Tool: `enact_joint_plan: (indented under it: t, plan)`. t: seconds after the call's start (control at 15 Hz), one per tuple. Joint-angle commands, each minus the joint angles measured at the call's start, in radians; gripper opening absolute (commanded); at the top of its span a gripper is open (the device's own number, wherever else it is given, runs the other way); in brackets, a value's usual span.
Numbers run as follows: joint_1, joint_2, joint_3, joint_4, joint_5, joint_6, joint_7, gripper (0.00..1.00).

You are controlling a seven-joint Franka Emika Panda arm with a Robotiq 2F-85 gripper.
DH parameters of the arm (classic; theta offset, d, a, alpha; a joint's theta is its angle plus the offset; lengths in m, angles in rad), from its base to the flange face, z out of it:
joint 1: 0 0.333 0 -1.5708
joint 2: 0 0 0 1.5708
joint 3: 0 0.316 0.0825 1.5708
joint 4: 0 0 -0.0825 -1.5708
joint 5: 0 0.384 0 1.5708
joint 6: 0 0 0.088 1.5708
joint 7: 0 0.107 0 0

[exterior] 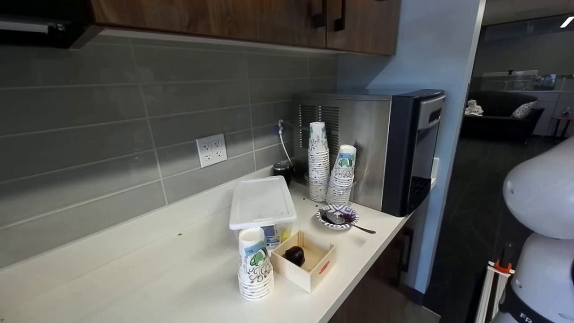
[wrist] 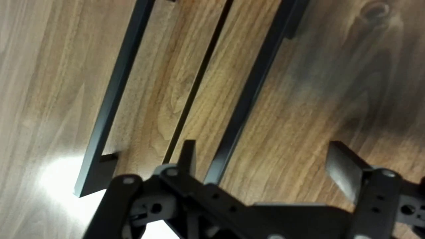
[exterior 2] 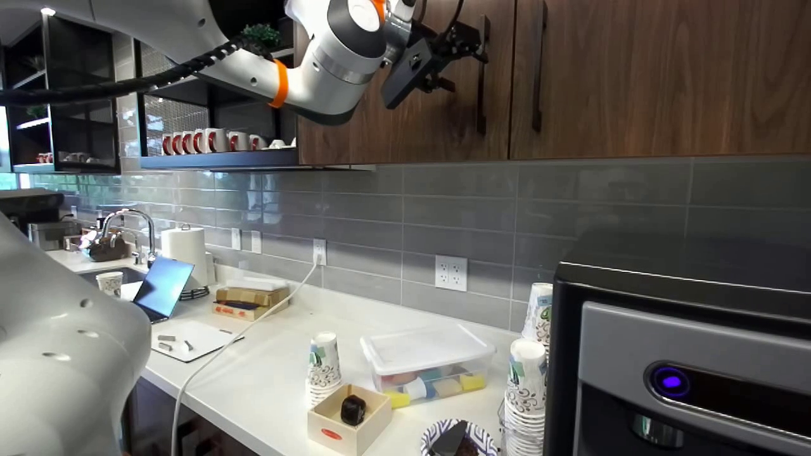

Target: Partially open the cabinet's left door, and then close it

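Left door [exterior 2: 424, 130] looks closed, jaws wide apart near its handle [wrist: 246, 103], so we figure we're pre-grasp; next we straddle it, clamp, pull gently.

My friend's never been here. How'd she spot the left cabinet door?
Find the brown wooden cabinet above the white counter. In an exterior view two of its doors meet; the left door is partly behind the gripper. This door has its black handle near the right edge; the right door has its handle near the left.
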Motion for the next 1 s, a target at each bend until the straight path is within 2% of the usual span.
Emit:
enact_joint_plan:
  t: [0.0, 0.47, 0.93]
  plan:
    - [-0.029, 0.032, 0.013, 0.043, 0.001, -0.01, 0.018, 1.0]
    - [-0.179, 0.058, 0.049, 0.082, -0.011, -0.006, 0.081, 1.0]
    - [-0.257, 0.035, 0.095, 0.077, -0.007, -0.015, 0.146, 1.0]
